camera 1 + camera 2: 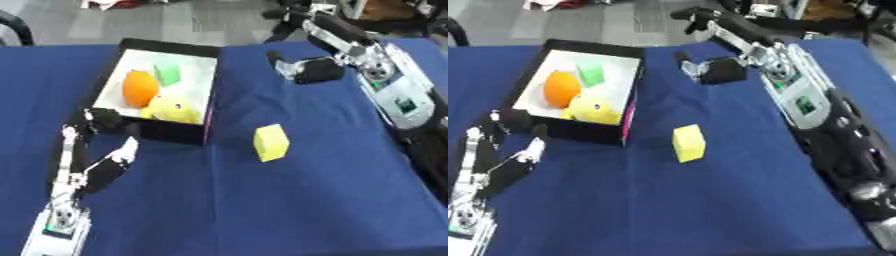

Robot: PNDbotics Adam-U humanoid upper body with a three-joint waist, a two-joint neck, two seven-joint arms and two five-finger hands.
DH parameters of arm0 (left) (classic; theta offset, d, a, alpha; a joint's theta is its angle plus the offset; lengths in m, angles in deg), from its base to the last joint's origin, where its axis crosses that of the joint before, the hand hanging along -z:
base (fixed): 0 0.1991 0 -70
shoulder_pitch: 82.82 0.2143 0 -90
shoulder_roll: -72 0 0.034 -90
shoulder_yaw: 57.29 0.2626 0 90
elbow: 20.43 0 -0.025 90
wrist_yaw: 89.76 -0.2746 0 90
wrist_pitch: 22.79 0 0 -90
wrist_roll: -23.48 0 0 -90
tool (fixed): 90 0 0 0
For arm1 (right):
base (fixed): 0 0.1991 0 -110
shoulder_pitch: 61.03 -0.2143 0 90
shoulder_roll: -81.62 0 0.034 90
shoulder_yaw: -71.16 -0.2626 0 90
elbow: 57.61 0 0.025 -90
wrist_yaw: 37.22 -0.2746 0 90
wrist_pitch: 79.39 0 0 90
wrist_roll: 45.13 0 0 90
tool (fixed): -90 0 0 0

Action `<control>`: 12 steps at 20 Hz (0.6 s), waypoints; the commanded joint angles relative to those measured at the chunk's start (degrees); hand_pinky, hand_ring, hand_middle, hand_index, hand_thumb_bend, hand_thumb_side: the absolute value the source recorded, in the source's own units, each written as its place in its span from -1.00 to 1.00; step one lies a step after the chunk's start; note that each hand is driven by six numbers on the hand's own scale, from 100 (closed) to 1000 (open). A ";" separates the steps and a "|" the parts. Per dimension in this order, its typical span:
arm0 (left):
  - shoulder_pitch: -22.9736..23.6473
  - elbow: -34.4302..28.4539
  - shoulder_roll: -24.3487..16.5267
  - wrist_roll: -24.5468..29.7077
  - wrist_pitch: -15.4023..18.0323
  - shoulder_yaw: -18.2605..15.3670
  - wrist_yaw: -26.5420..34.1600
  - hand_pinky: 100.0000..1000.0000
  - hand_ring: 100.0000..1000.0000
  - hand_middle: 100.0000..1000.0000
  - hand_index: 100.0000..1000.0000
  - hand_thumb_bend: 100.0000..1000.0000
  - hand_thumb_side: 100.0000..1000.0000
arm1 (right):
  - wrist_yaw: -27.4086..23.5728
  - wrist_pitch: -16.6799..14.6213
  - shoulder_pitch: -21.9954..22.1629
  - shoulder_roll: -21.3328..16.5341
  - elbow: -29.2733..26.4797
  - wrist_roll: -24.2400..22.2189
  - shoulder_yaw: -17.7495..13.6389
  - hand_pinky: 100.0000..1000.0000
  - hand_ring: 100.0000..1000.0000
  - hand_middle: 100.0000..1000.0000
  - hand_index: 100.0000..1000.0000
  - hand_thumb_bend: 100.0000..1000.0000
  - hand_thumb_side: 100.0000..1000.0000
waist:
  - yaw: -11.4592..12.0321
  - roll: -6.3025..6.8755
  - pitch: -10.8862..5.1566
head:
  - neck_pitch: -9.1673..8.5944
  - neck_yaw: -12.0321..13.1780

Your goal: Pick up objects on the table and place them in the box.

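On the big blue table [289,200] I see everything laid out, and I start with the biggest things. My right arm [815,110] comes in from the top right and runs down the right side. My left arm [70,200] comes up from the bottom left corner.

The box [210,100] sits at the far left of the table. It is black outside and white inside. In it I see an orange ball [140,88], a yellow toy [173,110] just in front of it, and a green block [167,74] further back.

My right hand [308,69] hangs over the far part of the table, to the right of the box and apart from it. Its fingers are open.

My left hand [109,167] rests near the front left corner of the box. Its fingers look relaxed and hold nothing.

The yellow block [271,142] lies on the cloth in the middle, just right of the box. It is well apart from both hands, nearer to me than my right hand.
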 commanded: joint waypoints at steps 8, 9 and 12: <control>-0.33 -0.63 -0.88 -0.31 -0.05 -0.46 -0.32 0.42 0.48 0.08 0.01 -0.53 -1.00 | 1.54 -4.47 7.76 0.07 -0.69 -6.25 2.27 0.79 0.71 0.92 0.95 -1.00 0.69 | -0.15 -0.51 -1.53 | -0.11 -0.24; -0.34 -0.63 -0.84 -0.27 -0.06 -0.42 -0.30 0.42 0.48 0.08 0.01 -0.53 -1.00 | 2.82 -5.03 7.84 0.56 0.22 -6.19 2.57 0.79 0.71 0.92 0.96 -1.00 0.70 | -0.13 -0.46 -1.55 | -0.11 -0.38; -0.38 -0.65 -0.76 -0.18 -0.07 -0.37 -0.28 0.42 0.48 0.08 0.01 -0.53 -1.00 | 7.70 -7.08 7.64 1.82 2.88 -5.17 3.31 0.83 0.73 0.92 0.97 -1.00 0.61 | -0.08 -0.32 -1.57 | -0.11 -0.61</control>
